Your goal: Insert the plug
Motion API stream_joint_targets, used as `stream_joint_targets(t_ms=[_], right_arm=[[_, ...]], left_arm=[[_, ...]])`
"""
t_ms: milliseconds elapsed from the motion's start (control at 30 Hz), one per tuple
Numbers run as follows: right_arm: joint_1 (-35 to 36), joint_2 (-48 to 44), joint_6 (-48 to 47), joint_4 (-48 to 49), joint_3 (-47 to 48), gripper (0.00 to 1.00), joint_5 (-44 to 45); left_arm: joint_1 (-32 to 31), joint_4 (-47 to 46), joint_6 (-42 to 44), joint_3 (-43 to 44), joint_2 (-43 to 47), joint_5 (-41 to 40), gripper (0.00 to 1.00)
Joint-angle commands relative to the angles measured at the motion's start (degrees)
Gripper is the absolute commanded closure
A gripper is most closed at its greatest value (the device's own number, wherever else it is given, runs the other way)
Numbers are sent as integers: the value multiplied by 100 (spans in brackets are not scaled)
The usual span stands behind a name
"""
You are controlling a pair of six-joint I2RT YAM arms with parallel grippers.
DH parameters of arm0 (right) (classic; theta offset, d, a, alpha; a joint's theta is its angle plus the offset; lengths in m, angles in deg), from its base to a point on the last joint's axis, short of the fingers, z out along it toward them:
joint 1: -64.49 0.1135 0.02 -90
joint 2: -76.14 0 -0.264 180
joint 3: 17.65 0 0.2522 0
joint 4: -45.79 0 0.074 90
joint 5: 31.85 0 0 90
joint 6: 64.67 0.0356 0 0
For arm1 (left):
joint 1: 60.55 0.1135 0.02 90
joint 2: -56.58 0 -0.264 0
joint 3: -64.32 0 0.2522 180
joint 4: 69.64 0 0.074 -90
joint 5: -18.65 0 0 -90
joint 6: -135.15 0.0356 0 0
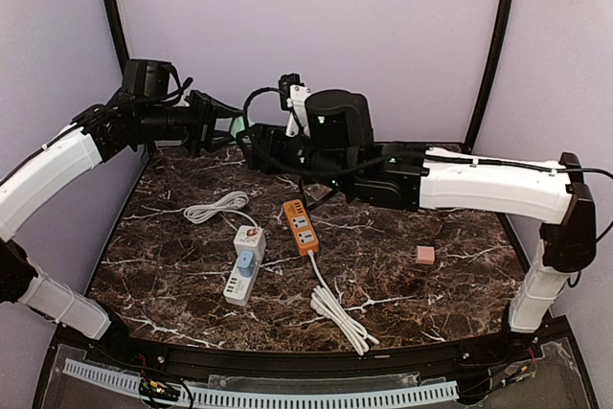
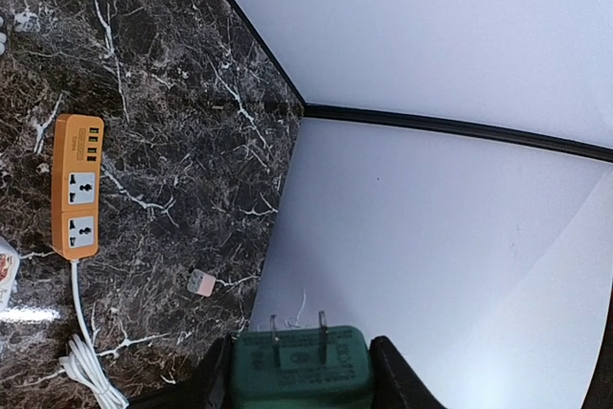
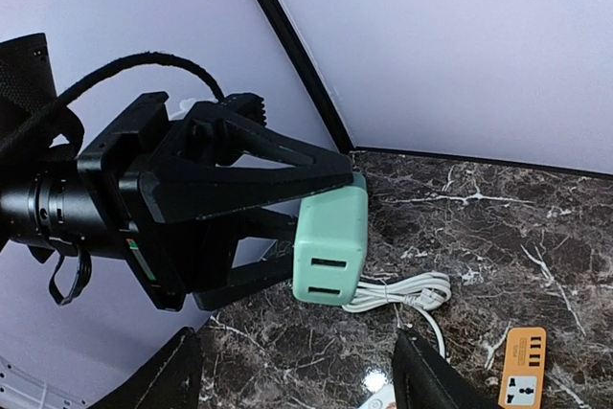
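Plug (image 3: 330,241): was coloured mint green.
Table (image 1: 412,304): was patterned as dark marble, veined white.
Power strip (image 1: 301,227): was coloured orange, with white cable (image 1: 340,313).
Second strip (image 1: 241,275): was coloured white.
Block (image 1: 425,255): was coloured pink.
Walls (image 1: 306,26): were tinted pale lilac.

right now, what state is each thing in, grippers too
left gripper: shut on the green plug, raised off the table
green plug: held, prongs bare, pointing away from the fingers
right gripper: open, empty, facing the plug
orange power strip: flat on the table, both sockets empty
white power strip: flat, blue plug in it
pink block: lying loose on the table
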Motion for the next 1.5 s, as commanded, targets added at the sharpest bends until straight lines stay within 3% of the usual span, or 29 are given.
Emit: stream_joint_targets(t_ms=[0, 433, 767, 1267, 1467], right_arm=[[69, 219, -197, 230, 426, 34, 192], [75, 936, -288, 41, 1308, 42, 735], [61, 1331, -318, -237, 1873, 58, 898], [2, 1538, -195, -532, 2135, 69, 747], [-25, 1535, -193, -552, 2150, 81, 741]], left_arm=[[31, -302, -471, -114, 234, 13, 99], [31, -332, -802, -132, 353, -55, 99], [28, -325, -848, -241, 458, -88, 99], [23, -300, -798, -288, 503, -111, 99], [23, -257, -774, -332, 547, -130, 99]])
